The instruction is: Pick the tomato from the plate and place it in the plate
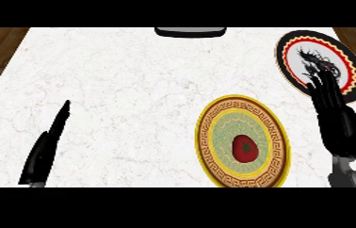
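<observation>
Right hand [332,111] stood at the right side of the head view, fingers straight and pointing up-view, holding nothing; its fingertips overlapped the lower edge of the red-rimmed plate [297,41]. Whether they touched that plate could not be told from this angle. The grey forearm ran down from it to the lower right corner. Just left of the hand, apart from it, lay the yellow-rimmed plate [211,128], patterned with a key border in brown and a pale green centre. The tomato [245,148] sat on that plate, a little below its middle, red with a dark green stem mark facing up, untouched by either hand. The red-rimmed plate, white inside with a black dragon-like figure and a black-and-gold outer band, lay in the far right corner, partly cut by the frame edge. Left hand [50,144] showed low at the left, seen edge-on as a narrow black shape, fingers straight and pointing up-view, resting, well apart from both plates. Both plates lay on the white marbled worktop [132,90]. A dark rounded object [190,31] sat at the far edge, centre; brown wood showed at the top corners.
</observation>
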